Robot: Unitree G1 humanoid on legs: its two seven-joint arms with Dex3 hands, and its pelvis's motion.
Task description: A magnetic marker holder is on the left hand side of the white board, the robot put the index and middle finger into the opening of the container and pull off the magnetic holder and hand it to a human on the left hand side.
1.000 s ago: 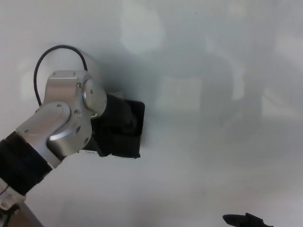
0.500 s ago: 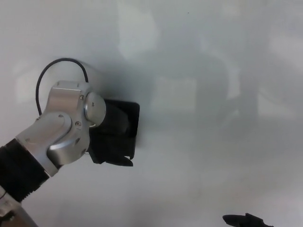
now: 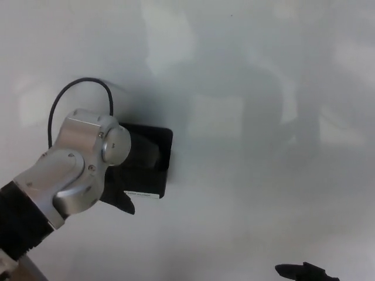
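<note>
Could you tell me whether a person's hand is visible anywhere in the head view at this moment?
No, only the robot's left hand at the black marker holder on the whiteboard and the tip of its right hand show.

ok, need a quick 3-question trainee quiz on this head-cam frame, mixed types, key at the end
1. True or false: the magnetic marker holder is against the whiteboard.
2. Multiple choice: which hand is at the holder? A) left hand B) right hand C) both
3. Fill in: the black cable loops above the robot's silver ____.

Key
1. True. The black holder appears to sit against the board, partly hidden by the left arm.
2. A. The right hand only shows as dark tips at the bottom edge, far from the holder.
3. Wrist. Whether the left fingers are inside the holder's opening cannot be seen.
</note>
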